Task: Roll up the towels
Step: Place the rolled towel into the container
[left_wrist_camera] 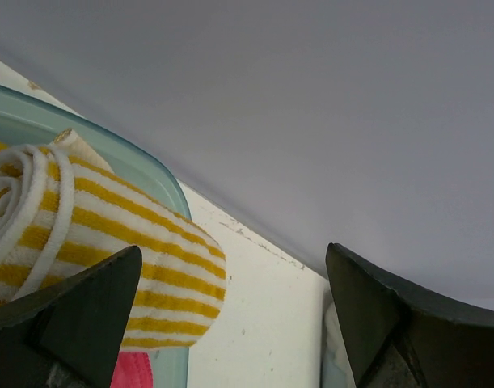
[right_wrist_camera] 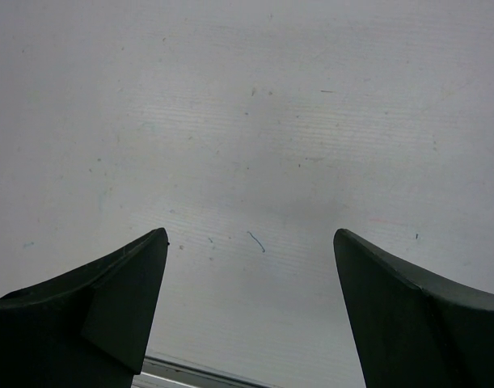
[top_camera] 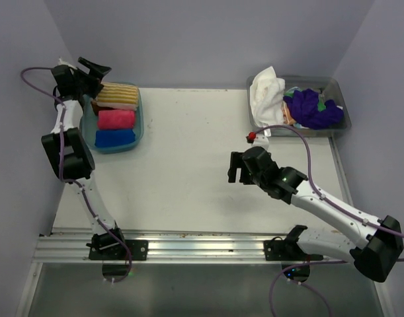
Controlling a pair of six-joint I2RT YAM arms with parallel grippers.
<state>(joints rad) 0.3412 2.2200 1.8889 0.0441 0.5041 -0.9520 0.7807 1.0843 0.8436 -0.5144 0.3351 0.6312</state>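
Three rolled towels lie in a teal bin (top_camera: 139, 112) at the back left: a yellow-and-white striped towel (top_camera: 117, 97), a pink towel (top_camera: 116, 119) and a blue towel (top_camera: 114, 138). My left gripper (top_camera: 96, 68) hovers at the bin's far left corner, open and holding nothing. In the left wrist view the striped towel (left_wrist_camera: 109, 234) lies just past the left finger of that gripper (left_wrist_camera: 234, 250), with the pink towel (left_wrist_camera: 132, 370) below it. Unrolled white (top_camera: 266, 92) and purple (top_camera: 312, 109) towels fill a clear bin (top_camera: 340, 122). My right gripper (top_camera: 238, 173) (right_wrist_camera: 251, 234) hangs open over bare table.
The white table (top_camera: 188, 145) runs between the two bins. Grey walls close in at the back and on both sides. A metal rail (top_camera: 188, 247) with both arm bases lines the near edge. A purple cable (top_camera: 306, 148) loops over the right arm.
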